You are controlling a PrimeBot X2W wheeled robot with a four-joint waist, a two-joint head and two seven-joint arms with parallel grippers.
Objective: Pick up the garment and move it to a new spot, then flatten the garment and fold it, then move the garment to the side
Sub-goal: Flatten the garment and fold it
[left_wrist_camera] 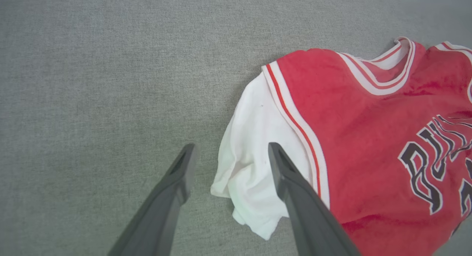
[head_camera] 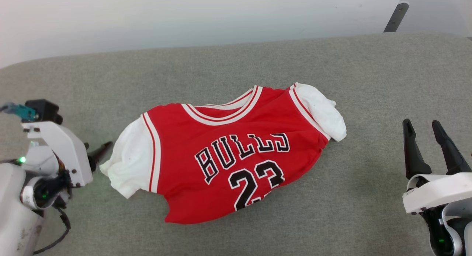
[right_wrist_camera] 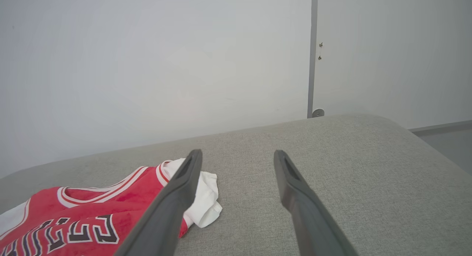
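Garment (head_camera: pixel 228 156) first: the red jersey lies front up near the middle of the grey padded table (head_camera: pixel 332 64), its collar toward the far edge and its hem toward the near one. It is not flat. The body is skewed, the lower hem curls under on the near side so that the number is partly cut off, and both white sleeves are bunched. To my eye the flattening step is in hand, with folding not yet begun.

The left gripper (left_wrist_camera: pixel 231 147) sits at the garment's left end with its jaws spread wide and nothing between them. In the left wrist view one finger lies over the left sleeve (left_wrist_camera: pixel 250 156) and the other over bare table, so they straddle the sleeve's outer edge. That is a sensible stance for pinching the edge and drawing it out to the left. Whether the finger actually touches the cloth is hard to tell from this angle.

The right gripper (head_camera: pixel 422 123) is also wide open and empty, low on the right and well apart from the right sleeve (head_camera: pixel 324 112). It is probably held there to leave the cloth free to slide.
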